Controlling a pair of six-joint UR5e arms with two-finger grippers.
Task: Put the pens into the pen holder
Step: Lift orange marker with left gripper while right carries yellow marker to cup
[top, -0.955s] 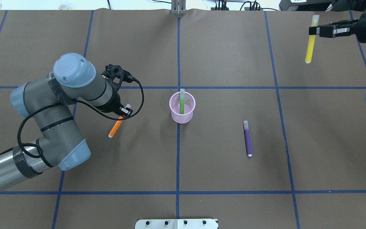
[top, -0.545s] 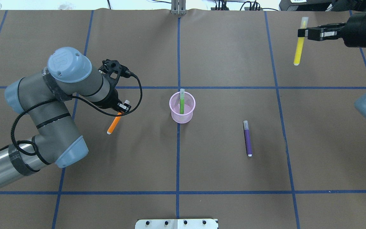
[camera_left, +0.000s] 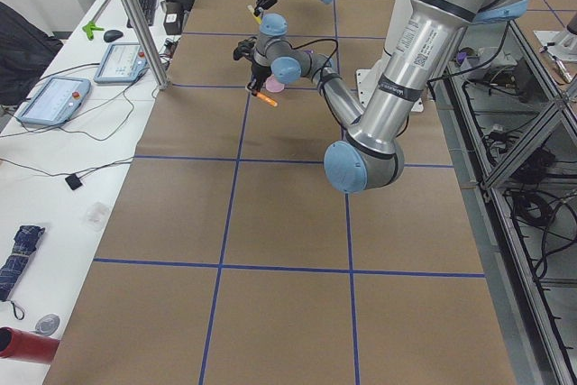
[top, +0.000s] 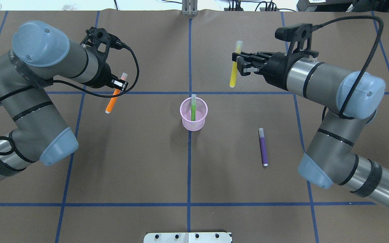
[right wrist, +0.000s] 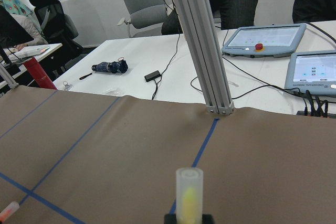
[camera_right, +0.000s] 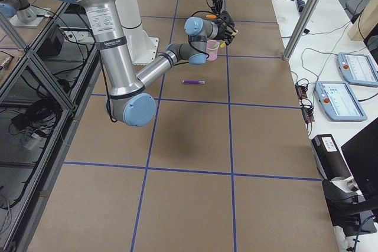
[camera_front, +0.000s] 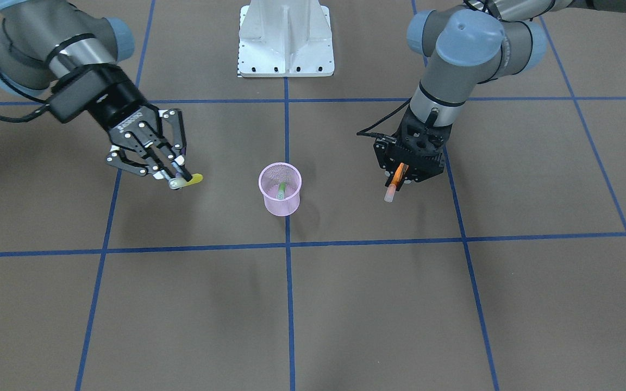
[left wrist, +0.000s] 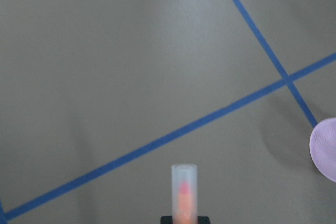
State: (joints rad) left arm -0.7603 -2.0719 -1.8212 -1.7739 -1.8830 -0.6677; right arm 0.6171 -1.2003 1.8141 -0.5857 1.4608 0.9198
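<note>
The pink mesh pen holder [top: 193,114] stands at the table's centre with a green pen [top: 193,108] upright inside. My left gripper [top: 119,83] is shut on an orange pen [top: 112,99], hanging to the left of the cup and slightly beyond it; its pale cap [left wrist: 184,192] shows in the left wrist view. Right of the cup and farther back, my right gripper [top: 239,62] is shut on a yellow pen [top: 234,72], held above the table. A purple pen [top: 263,147] lies flat on the table, right of the cup and nearer to me.
Blue tape lines [top: 189,168] grid the brown table cover. A metal post [top: 189,8] stands at the far edge, and the robot's base plate [top: 187,237] is at the near edge. Tablets [right wrist: 265,38] and seated people lie beyond the far edge.
My right gripper has carried the yellow pen leftwards from the far right corner toward the centre. The left gripper has moved the orange pen away from me and slightly left.
</note>
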